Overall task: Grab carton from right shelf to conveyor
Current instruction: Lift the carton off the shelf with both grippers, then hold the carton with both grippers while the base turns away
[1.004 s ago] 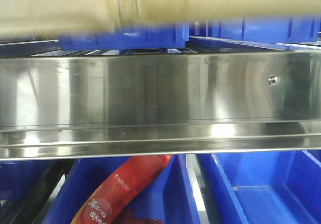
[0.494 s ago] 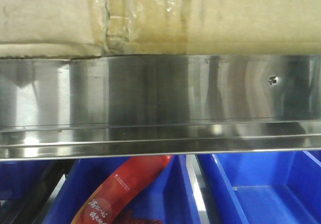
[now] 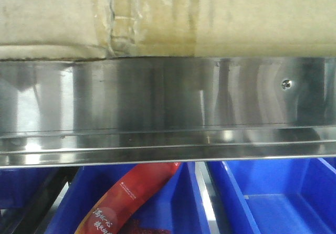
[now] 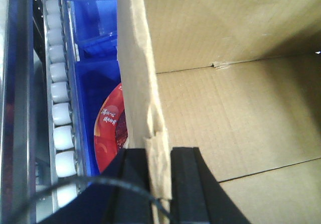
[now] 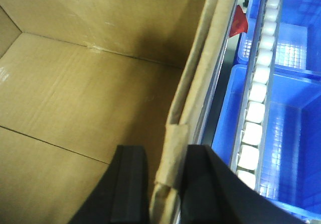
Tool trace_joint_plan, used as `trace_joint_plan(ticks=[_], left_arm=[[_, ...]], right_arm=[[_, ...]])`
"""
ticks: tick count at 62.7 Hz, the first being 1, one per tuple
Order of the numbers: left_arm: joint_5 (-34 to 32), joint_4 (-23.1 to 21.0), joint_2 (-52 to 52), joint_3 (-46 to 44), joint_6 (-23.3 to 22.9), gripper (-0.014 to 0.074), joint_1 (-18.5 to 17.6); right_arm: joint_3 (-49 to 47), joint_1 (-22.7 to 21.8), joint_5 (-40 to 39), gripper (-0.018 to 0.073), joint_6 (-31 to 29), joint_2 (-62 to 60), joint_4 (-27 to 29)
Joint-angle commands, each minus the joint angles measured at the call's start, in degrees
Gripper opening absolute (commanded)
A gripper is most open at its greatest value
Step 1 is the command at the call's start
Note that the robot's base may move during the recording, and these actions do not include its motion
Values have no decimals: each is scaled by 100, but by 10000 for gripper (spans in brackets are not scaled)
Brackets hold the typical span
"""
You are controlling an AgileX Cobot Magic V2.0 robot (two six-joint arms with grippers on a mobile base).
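"So, nearest first: what had the arms got hold of?"

"Each had a wall of the carton (image 4: 225,108). The left gripper (image 4: 159,184) had its two black fingers (image 4: 135,184) pinched on the carton's left wall, one finger inside and one outside. The right gripper (image 5: 168,184) was pinched the same way on the right wall."

"Then the carton lay between them?"

"Yes, square between the two arms, neither nearer than the other. Its open top faced up, and the bare cardboard floor showed past both grips."

"And its long axis?"

"Left to right, I judged, along the right shelf (image 3: 157,97), parallel to the mirror-like front lip. In the front view its lower edge ran just above that lip across the whole width. Whether it rested on the shelf or hung just clear, I could not tell."

"Beyond it?"

"White rollers (image 4: 60,113) ran outside each wall, with blue bins (image 3: 273,197) farther off and below, one holding a red packet (image 3: 131,197)."

"The conveyor?"

"Not in any view. The haul, I reckoned, would turn on both arms drawing back together and keeping that long axis level."
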Motion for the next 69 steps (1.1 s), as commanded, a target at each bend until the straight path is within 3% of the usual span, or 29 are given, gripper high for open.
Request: trace_joint_plan(ticks=[1,69], left_arm=[[-239,333,-100,-18,38,-8,10],[-239,333,-100,-18,38,-8,10]], right_arm=[[0,-39,27,-69,-197,-142,-208],[0,-39,18,-69,-197,-142,-208]])
